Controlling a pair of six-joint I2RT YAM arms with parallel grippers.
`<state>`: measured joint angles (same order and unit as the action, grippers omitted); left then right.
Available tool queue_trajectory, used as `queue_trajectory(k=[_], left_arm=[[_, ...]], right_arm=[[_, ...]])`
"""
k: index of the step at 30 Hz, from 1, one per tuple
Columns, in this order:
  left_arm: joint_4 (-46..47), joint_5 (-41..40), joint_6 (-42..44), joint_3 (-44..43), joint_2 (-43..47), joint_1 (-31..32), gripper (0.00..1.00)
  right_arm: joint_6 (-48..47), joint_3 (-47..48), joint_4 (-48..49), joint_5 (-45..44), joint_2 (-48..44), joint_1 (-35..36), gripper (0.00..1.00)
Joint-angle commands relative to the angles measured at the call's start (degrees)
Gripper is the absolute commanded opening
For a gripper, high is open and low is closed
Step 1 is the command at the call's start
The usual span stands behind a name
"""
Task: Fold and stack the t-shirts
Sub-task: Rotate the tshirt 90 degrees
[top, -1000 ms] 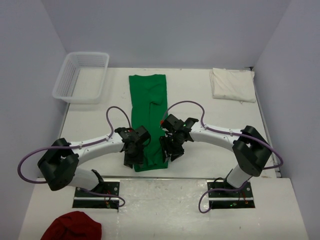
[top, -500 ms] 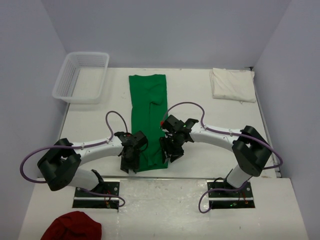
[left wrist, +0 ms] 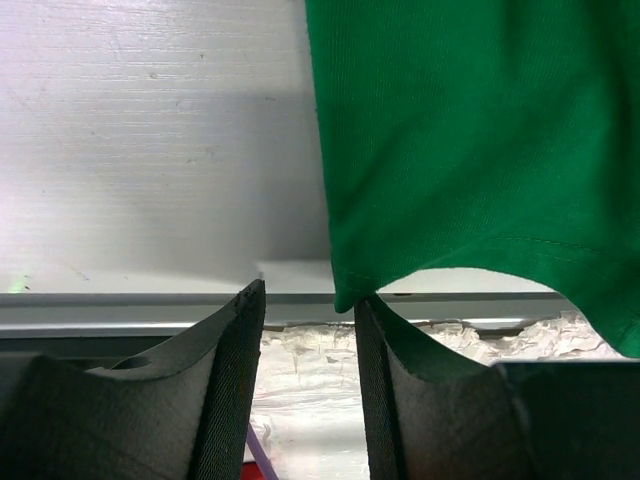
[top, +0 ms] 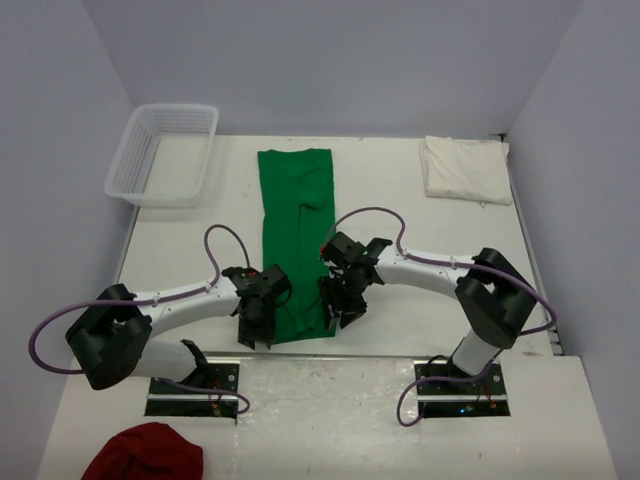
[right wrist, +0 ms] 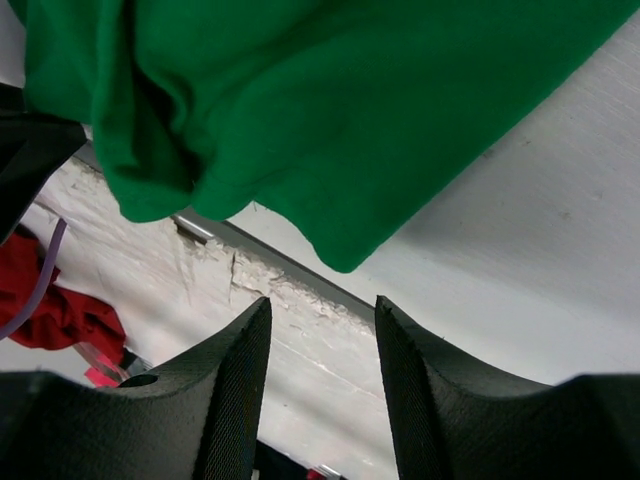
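The bright green t-shirt (top: 296, 240) lies folded into a long strip down the middle of the table, its hem at the near edge. The cream-white t-shirt (top: 464, 169) lies folded at the back right. My left gripper (top: 251, 334) is open at the shirt's near left corner. In the left wrist view that green corner (left wrist: 346, 296) touches my right fingertip, and nothing is between the jaws (left wrist: 310, 300). My right gripper (top: 340, 314) is open at the near right corner. In the right wrist view the green corner (right wrist: 345, 255) hangs just ahead of the open jaws (right wrist: 322, 310).
A clear plastic basket (top: 164, 152) stands at the back left. A dark red cloth (top: 143, 455) lies on the lower board near the left arm's base, and shows in the right wrist view (right wrist: 55, 305). The table's near edge (left wrist: 150, 305) runs just under both grippers.
My left gripper has slid off the green shirt toward the near edge and left, to the corner. My right gripper has shifted slightly nearer. The shirt lies as before.
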<state>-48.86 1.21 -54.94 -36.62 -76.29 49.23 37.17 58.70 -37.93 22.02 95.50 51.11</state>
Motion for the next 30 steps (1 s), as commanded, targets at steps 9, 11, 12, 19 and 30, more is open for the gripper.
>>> queue_trajectory(k=[9, 11, 12, 19, 30], left_arm=[[-0.3, -0.9, -2.2, 0.7, 2.2, 0.2, 0.42], [-0.1, -0.9, -2.1, 0.8, 2.2, 0.3, 0.43], [0.1, -0.9, -2.0, 0.8, 2.2, 0.2, 0.43], [0.4, -0.9, -2.0, 1.3, 2.2, 0.3, 0.43], [-1.3, 0.3, -3.9, -1.2, -0.2, 0.2, 0.44]], right_arm=[[1.9, 2.6, 0.1, -3.6, 6.4, 0.3, 0.45], [1.9, 3.3, -0.5, -3.8, 7.6, 0.3, 0.45], [1.9, 4.2, -0.7, -4.2, 7.9, 0.3, 0.44], [3.0, 5.8, -3.4, -5.3, 8.9, 0.3, 0.43], [6.1, 4.0, -4.9, -6.6, 7.7, 0.3, 0.25]])
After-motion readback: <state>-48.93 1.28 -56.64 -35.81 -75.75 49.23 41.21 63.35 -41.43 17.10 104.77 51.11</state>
